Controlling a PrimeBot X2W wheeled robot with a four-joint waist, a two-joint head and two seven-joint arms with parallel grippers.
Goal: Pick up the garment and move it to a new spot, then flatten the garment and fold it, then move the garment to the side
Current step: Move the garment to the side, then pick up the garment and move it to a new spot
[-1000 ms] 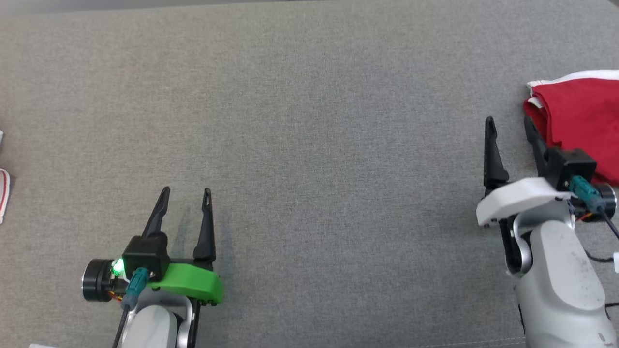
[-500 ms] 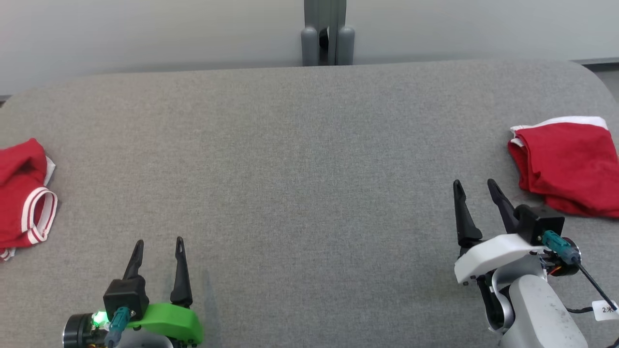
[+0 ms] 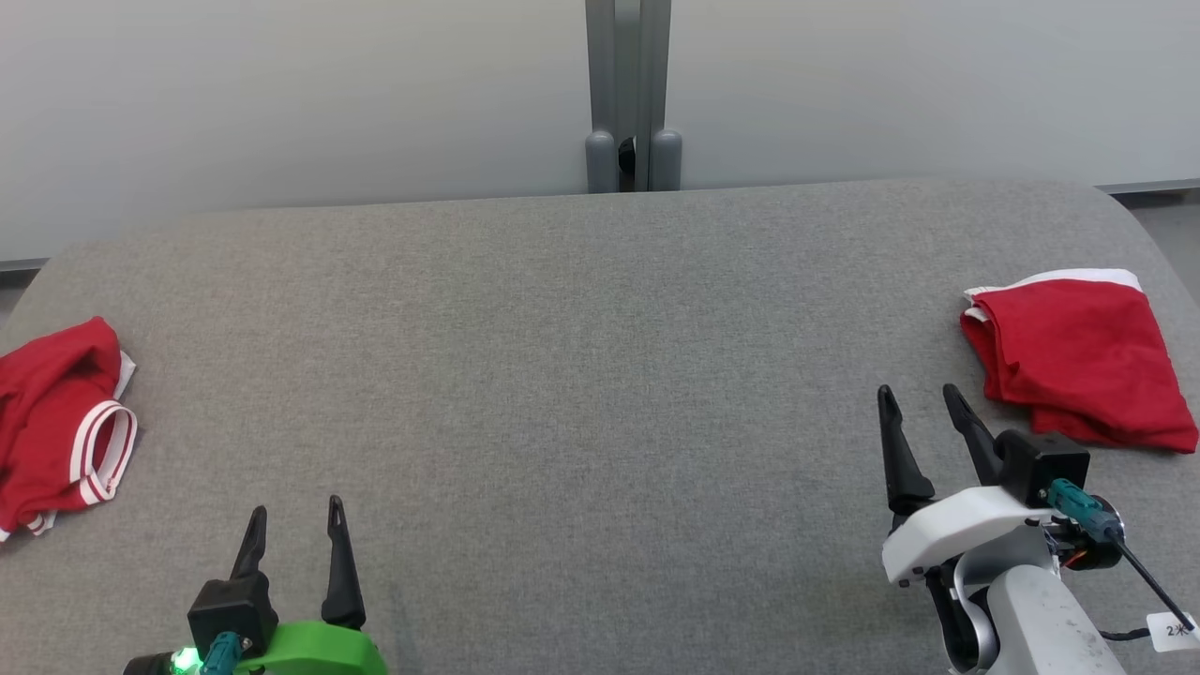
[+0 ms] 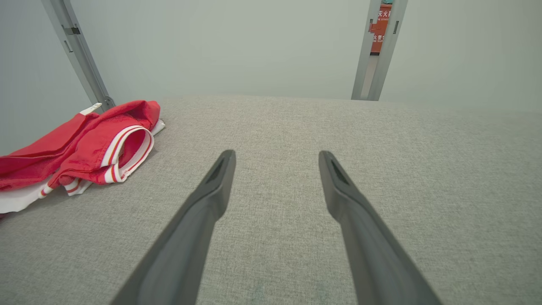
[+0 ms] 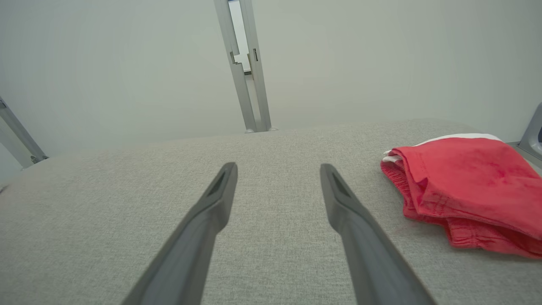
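A folded red garment [image 3: 1078, 361] with a white edge lies flat at the table's right side, also seen in the right wrist view [image 5: 465, 182]. My right gripper [image 3: 916, 389] [image 5: 277, 166] stands open and empty just left of it and nearer to me, not touching it. A second red garment [image 3: 52, 412] with white striped trim lies crumpled at the table's left edge, partly cut off by the frame. It lies ahead and left of my left gripper [image 3: 296, 506] [image 4: 276, 153] in the left wrist view [image 4: 84, 135]. That gripper is open and empty, well above the cloth surface.
The grey fabric table [image 3: 600, 375] has rounded far corners. Behind it stand a pale wall and a grey metal post [image 3: 628, 94]. A wide bare stretch of table lies between the two garments.
The head camera has tilted up, so the table's far edge, the wall and the left garment have come into view. My right gripper has drawn back from the folded garment. Both grippers stay open.
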